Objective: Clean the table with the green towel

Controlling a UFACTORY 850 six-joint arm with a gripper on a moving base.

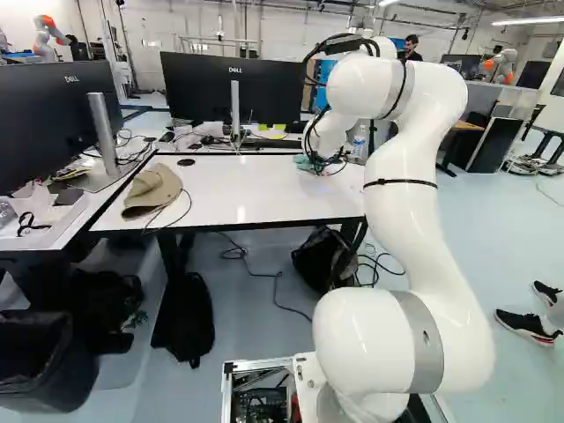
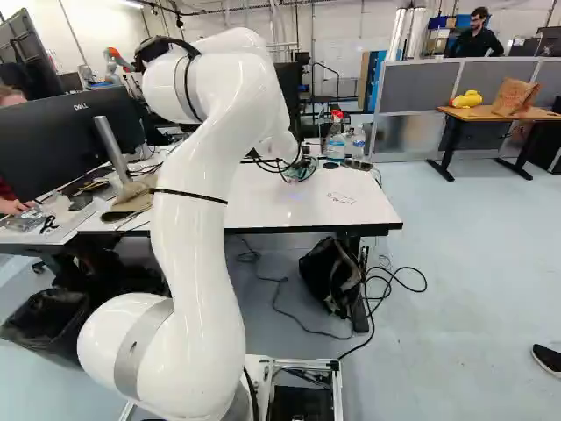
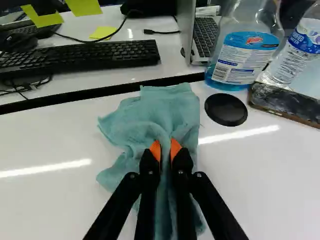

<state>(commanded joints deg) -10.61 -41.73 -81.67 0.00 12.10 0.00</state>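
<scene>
The end effector [image 3: 166,156] is pinching a bunched fold of the green towel [image 3: 150,125], leaving its loose cloth spreading over the white bench [image 3: 55,200], presumably for wiping, beside the black disc [image 3: 226,109] and spray bottle [image 3: 244,47].

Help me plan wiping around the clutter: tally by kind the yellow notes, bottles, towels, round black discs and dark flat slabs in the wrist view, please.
Yellow notes: 3
Bottles: 2
Towel, held in the gripper: 1
Round black disc: 1
Dark flat slab: 1
Total: 8
</scene>
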